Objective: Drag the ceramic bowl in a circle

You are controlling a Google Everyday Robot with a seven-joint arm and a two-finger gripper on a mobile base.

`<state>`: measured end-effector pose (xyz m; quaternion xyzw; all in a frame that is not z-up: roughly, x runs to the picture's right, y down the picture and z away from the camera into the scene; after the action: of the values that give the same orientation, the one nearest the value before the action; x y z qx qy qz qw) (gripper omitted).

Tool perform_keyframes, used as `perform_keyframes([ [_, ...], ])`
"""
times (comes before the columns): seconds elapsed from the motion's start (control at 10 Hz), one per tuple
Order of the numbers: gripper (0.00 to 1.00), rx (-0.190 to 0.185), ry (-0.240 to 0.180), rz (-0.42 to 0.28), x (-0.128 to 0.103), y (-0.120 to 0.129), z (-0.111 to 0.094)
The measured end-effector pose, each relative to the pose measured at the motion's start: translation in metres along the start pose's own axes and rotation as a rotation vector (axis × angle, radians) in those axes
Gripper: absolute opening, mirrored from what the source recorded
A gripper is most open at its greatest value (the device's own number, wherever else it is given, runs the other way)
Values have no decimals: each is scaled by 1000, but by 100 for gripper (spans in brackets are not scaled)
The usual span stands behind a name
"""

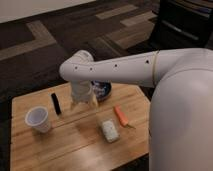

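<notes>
The ceramic bowl [103,90] is dark blue with a pale inside and sits at the back middle of the wooden table [60,145]. The white arm crosses in front of it and hides its left part. My gripper [83,103] hangs from the wrist just left of the bowl, well above the table, its fingers pointing down at the bowl's left rim.
A white plastic cup [38,119] stands at the left. A black marker [55,103] lies between cup and gripper. A carrot [121,115] and a white wrapped packet [109,130] lie in front of the bowl. The robot's white body [182,120] fills the right side.
</notes>
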<state>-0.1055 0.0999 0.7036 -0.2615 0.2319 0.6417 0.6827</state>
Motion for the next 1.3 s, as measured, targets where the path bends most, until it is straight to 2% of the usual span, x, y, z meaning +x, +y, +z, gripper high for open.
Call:
perform_keyframes([
  [0.8,65,5,-6,18,-17,-23,-3],
  [1.1,65,24,7,-22,-31,-38,0],
  [1.3,65,48,21,-94,-45,-49,4],
])
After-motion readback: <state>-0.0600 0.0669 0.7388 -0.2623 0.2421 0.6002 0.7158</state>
